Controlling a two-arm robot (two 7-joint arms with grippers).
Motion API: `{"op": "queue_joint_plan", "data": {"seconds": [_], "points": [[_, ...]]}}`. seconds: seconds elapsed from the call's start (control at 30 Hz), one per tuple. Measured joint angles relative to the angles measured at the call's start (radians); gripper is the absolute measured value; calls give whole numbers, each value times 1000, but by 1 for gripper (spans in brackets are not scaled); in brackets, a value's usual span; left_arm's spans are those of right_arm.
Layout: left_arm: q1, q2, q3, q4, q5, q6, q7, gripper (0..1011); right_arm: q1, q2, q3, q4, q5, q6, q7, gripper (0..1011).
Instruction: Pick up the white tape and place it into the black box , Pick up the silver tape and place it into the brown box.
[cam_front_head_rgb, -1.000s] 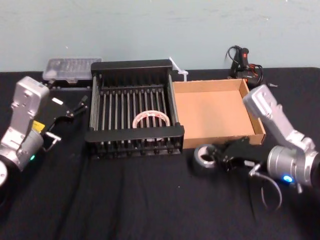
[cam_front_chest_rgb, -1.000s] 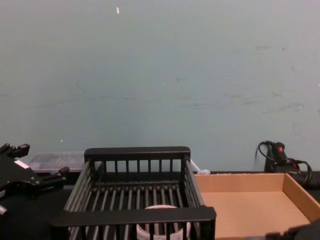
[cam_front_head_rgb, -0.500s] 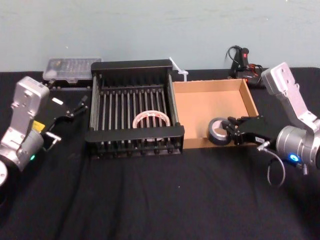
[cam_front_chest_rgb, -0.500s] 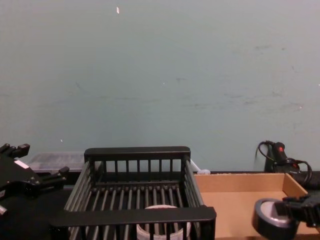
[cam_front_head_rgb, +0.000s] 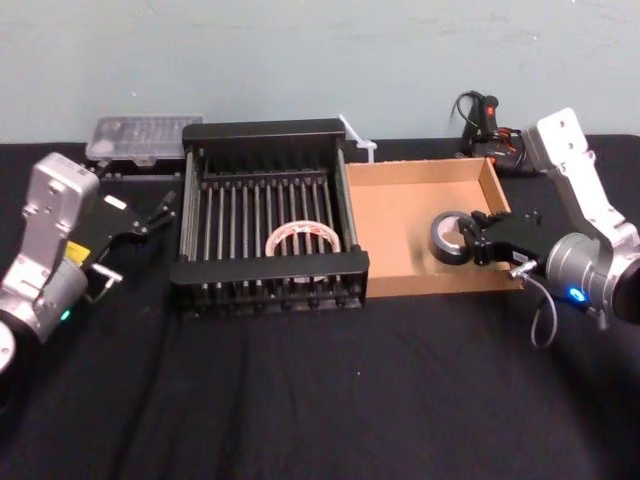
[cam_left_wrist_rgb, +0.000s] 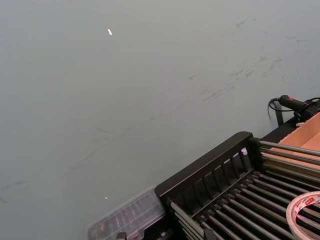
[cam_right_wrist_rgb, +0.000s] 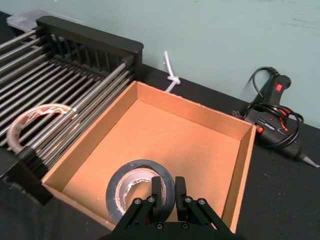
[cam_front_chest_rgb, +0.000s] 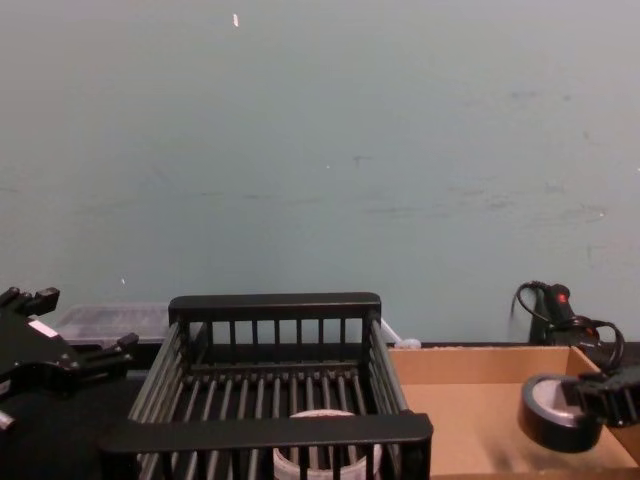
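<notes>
The silver tape (cam_front_head_rgb: 448, 238) hangs over the right part of the brown box (cam_front_head_rgb: 420, 172), with my right gripper (cam_front_head_rgb: 470, 240) shut on its rim. In the right wrist view the fingers (cam_right_wrist_rgb: 157, 191) pinch the wall of the silver tape (cam_right_wrist_rgb: 135, 190) above the cardboard floor of the brown box (cam_right_wrist_rgb: 200, 117). The white tape (cam_front_head_rgb: 303, 240) lies flat on the bars inside the black box (cam_front_head_rgb: 268, 268). Left of the crate my left gripper (cam_front_head_rgb: 160, 212) hovers open and holds nothing. The chest view shows the silver tape (cam_front_chest_rgb: 548, 412) raised over the tray.
A clear plastic case (cam_front_head_rgb: 140, 135) sits behind the crate at the back left. A black glue gun with its cord (cam_front_head_rgb: 490, 125) lies behind the tray. A white zip tie (cam_front_head_rgb: 355, 135) lies between the two boxes at the back. Black cloth covers the table.
My right gripper has carried the silver tape up from the table in front of the brown box and back over the tray's right part. The left arm has stayed still.
</notes>
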Motion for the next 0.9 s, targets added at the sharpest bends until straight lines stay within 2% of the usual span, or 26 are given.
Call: {"op": "queue_joint_plan", "data": {"seconds": [0.37, 0.9], "points": [[0, 0, 0, 0, 0, 0, 0, 1001, 26, -45, 17, 43, -25, 3, -11, 161], [0, 0, 0, 0, 0, 0, 0, 1001, 25, -40, 14, 39, -24, 2, -10, 161]]}}
